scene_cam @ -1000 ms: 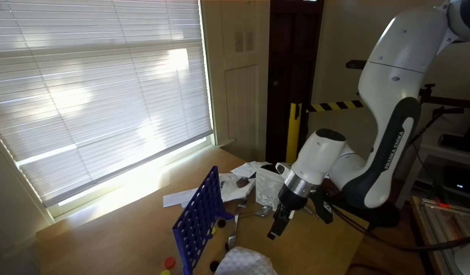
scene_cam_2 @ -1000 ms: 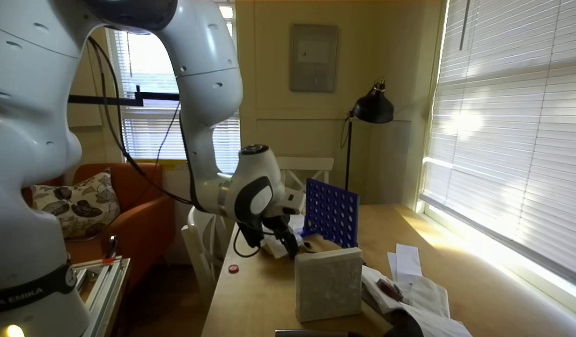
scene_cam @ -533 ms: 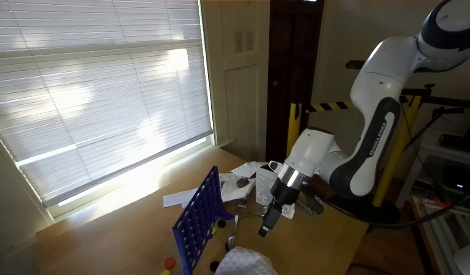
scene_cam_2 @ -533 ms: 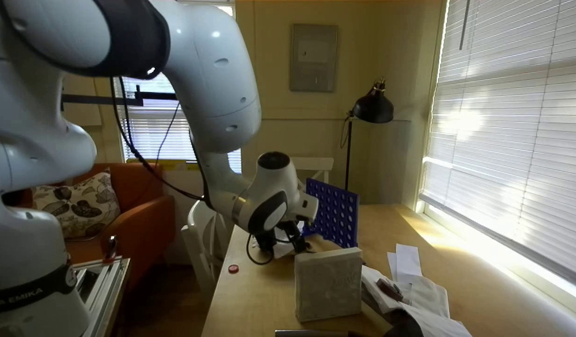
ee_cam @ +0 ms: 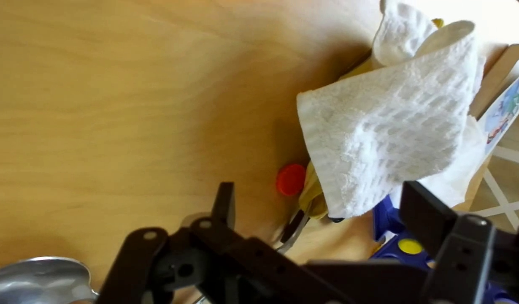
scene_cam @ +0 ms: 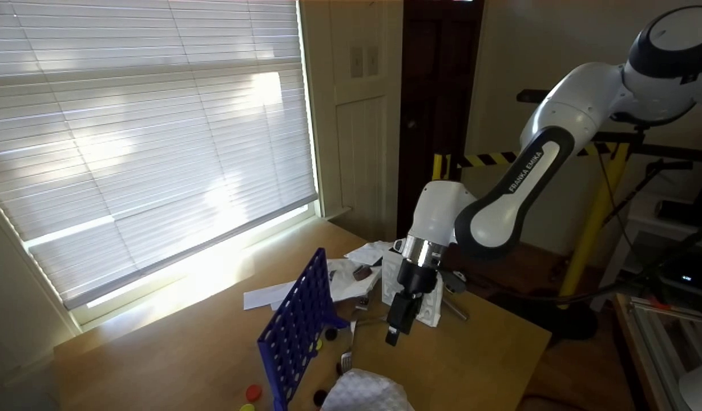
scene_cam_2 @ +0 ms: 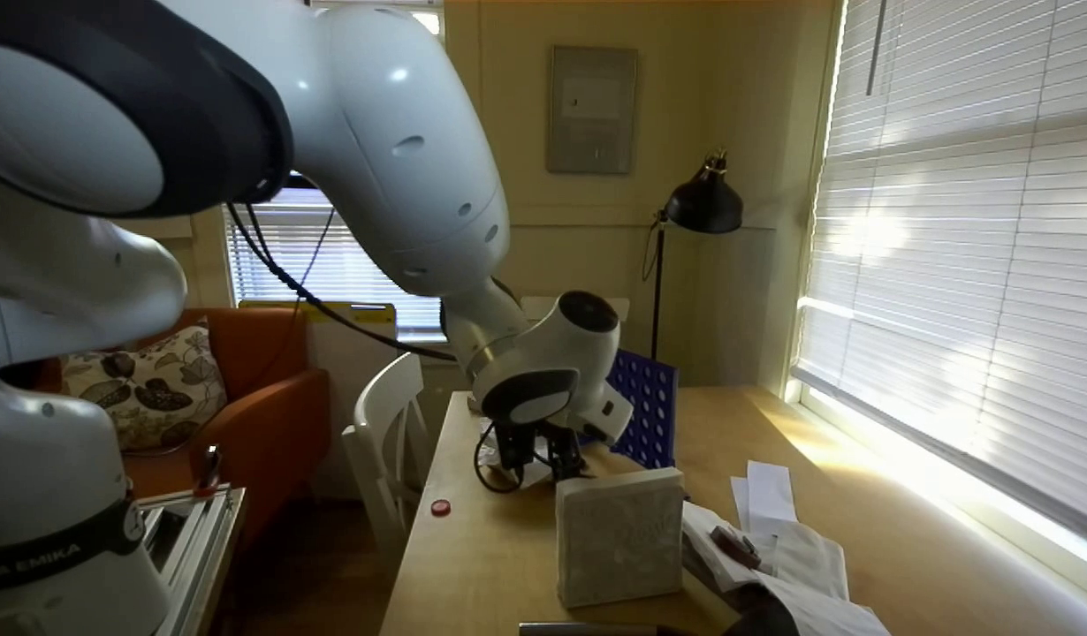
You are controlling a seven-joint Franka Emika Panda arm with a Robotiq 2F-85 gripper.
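My gripper (ee_cam: pixel 318 190) stands open above the table, nothing between its fingers. Past the fingertips in the wrist view lies a crumpled white cloth (ee_cam: pixel 386 131), draped over something yellow-brown (ee_cam: pixel 313 195). A red disc (ee_cam: pixel 290 179) rests against its edge. Behind the right-hand finger (ee_cam: pixel 426 219) shows part of a blue rack with a yellow disc (ee_cam: pixel 410 246) in it. An exterior view has the gripper (scene_cam: pixel 393 335) to the right of the upright blue rack (scene_cam: pixel 297 337) and beyond the cloth (scene_cam: pixel 365 393). From the opposite end, a white slab (scene_cam_2: pixel 621 539) stands in front of the gripper's tips.
A shiny metal spoon (ee_cam: pixel 40 280) lies at lower left in the wrist view. A fork (scene_cam: pixel 346 361) lies beside the rack. Papers and bags (scene_cam: pixel 351 279) cover the table behind it. Another red disc (scene_cam: pixel 253 392) sits left of the rack. A white chair (scene_cam_2: pixel 393 424) adjoins the table.
The arm has changed its pose and its forearm has swung lower. The wrist has turned to point more steeply down, while the fingertips shifted only slightly. The table objects stayed put.
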